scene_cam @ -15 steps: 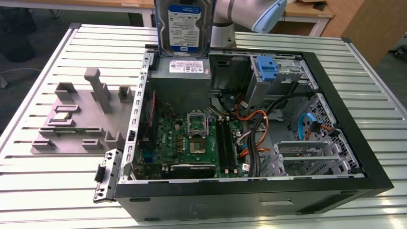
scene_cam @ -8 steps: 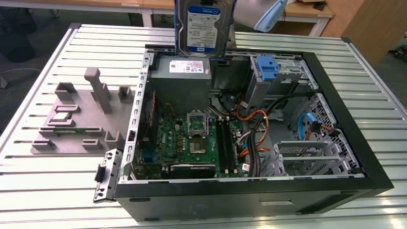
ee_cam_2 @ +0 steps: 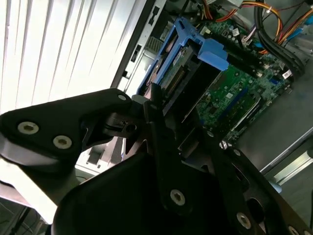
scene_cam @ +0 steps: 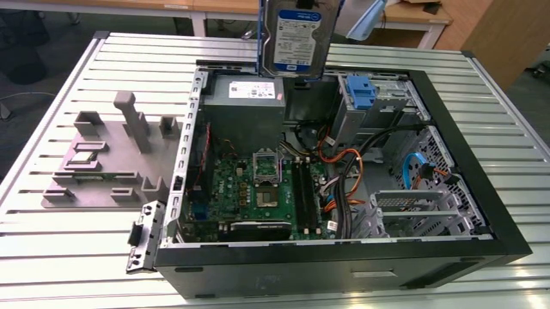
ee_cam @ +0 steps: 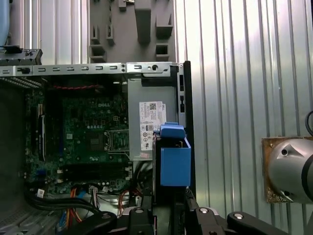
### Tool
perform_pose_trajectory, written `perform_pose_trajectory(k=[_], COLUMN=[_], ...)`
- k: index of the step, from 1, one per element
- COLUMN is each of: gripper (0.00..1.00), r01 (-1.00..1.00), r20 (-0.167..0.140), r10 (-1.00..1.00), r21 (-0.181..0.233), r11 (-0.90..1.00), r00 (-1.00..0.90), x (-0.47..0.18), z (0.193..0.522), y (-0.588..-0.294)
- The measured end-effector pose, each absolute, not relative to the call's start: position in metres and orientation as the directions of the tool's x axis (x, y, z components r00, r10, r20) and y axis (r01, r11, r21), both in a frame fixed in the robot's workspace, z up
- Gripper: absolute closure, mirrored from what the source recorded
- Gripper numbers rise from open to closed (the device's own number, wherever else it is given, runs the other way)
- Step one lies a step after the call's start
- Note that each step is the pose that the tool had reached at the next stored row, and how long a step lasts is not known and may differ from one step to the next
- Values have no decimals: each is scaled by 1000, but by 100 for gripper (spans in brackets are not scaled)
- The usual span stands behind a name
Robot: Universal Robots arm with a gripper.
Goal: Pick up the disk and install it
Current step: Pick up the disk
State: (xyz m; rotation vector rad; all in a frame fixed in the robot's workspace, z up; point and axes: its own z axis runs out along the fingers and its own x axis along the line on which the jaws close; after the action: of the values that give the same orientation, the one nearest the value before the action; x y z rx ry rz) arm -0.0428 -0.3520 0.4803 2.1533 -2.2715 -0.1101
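As the disk [scene_cam: 299,40] hangs upright over the open computer case [scene_cam: 344,261], just above the grey power supply [scene_cam: 247,103], I note the gripper [ee_cam_2: 178,117] clamped on its broad flat faces in the second wrist view. Case sits on the slatted table [scene_cam: 77,244].

light: bright, even | glare: slatted table [ee_cam_2: 58,49] washed white, second wrist view | shadow: case interior [scene_cam: 305,106] dim

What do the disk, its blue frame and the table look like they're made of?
The disk: seemingly bare silvery metal casing, dull sheen, with a glossy paper label. Its blue frame: probably moulded plastic, uniform matte colour. The table: likely aluminium, pale grey ribbed slats.
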Motion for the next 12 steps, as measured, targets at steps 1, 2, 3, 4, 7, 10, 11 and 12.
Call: perform_pose_trajectory(k=[1, 2, 3, 4, 7, 10, 11, 12], gripper=[65, 65, 65, 65, 65, 65, 65, 65], r01=[-997, -997, -997, -997, -997, -997, -997, -997], r20=[-41, -41, -41, -41, -41, -41, -41, -41], r10=[-998, -998, -998, -998, -998, -998, -998, -998], r21=[58, 58, 58, 58, 58, 58, 58, 58], r11=[52, 52, 52, 52, 52, 52, 52, 52], r00=[-55, -55, -55, -55, -55, -55, -55, -55], x=[-41, -40, -38, -37, -34, -33, -32, -32], z=[480, 480, 480, 480, 480, 480, 480, 480], y=[-352, -352, -352, -353, -356, -361, -363, -365])
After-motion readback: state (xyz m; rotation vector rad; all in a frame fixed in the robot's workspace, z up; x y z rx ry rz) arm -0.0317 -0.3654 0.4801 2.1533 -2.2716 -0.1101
